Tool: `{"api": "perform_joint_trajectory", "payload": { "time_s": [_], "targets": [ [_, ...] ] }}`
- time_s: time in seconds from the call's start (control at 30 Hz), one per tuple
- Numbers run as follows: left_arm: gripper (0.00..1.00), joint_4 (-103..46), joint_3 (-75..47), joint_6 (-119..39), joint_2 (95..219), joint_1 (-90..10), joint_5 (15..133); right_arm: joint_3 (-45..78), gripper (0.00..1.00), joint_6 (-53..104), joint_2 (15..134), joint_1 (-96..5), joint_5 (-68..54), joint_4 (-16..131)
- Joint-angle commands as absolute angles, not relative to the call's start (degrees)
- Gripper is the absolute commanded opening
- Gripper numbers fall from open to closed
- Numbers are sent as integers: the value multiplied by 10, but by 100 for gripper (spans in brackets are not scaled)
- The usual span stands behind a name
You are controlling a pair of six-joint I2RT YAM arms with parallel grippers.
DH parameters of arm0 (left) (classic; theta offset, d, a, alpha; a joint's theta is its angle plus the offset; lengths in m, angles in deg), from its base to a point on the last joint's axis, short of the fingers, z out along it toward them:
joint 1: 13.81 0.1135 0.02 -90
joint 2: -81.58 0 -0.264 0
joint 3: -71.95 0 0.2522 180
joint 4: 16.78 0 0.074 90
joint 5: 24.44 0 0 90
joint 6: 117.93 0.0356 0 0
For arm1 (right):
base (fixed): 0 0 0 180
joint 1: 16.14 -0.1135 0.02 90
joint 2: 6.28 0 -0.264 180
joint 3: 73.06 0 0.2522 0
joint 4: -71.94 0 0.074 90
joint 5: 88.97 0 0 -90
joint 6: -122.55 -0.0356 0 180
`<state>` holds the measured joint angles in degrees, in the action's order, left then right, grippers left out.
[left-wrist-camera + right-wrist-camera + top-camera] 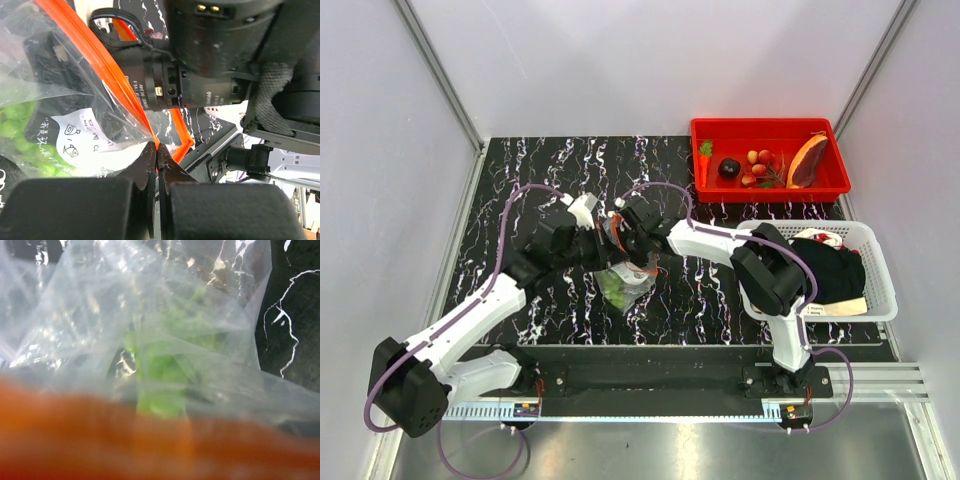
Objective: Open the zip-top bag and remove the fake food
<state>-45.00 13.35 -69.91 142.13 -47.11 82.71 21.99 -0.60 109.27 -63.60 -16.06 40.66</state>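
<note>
Top external: bag (624, 286) mid-table, drooping toward 6 o'clock from L gripper (604, 238) and R gripper (638, 232), which meet over its mouth. L gripper pinched tight on orange zip strip (100, 75), which runs 11-to-5 o'clock into the jaws. R gripper faces it from 3 o'clock, spread or not can't tell; green food (162, 375) sits inside bag.

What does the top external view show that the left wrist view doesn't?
Only the top external view: the red bin holding fake food, and the white mesh basket. Clearer in the left wrist view: the left gripper pinched shut on the zip-top bag at its edge, and the white label. Both: that bag with green food inside.
</note>
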Motion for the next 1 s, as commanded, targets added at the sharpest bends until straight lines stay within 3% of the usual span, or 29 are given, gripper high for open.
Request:
{"api": "perform_joint_trajectory", "payload": {
  "time_s": [0.0, 0.2, 0.3, 0.33, 0.47, 0.97],
  "targets": [
    [0, -413, 147, -702, 1414, -473, 838, 216, 55, -10, 1119, -640, -170, 435],
    [0, -414, 160, -700, 1408, -473, 834, 223, 54, -15, 1142, -640, -173, 445],
    [0, -420, 163, -696, 1405, -473, 827, 224, 44, -13, 1143, -640, -166, 446],
    [0, -422, 163, -694, 1404, -474, 825, 223, 32, -9, 1139, -639, -165, 446],
    [0, -444, 163, -685, 1393, -473, 798, 217, 12, -2, 1106, -640, -173, 443],
    [0, -520, 137, -634, 1349, -471, 736, 203, 8, 30, 901, -654, -155, 378]
  ]
}}
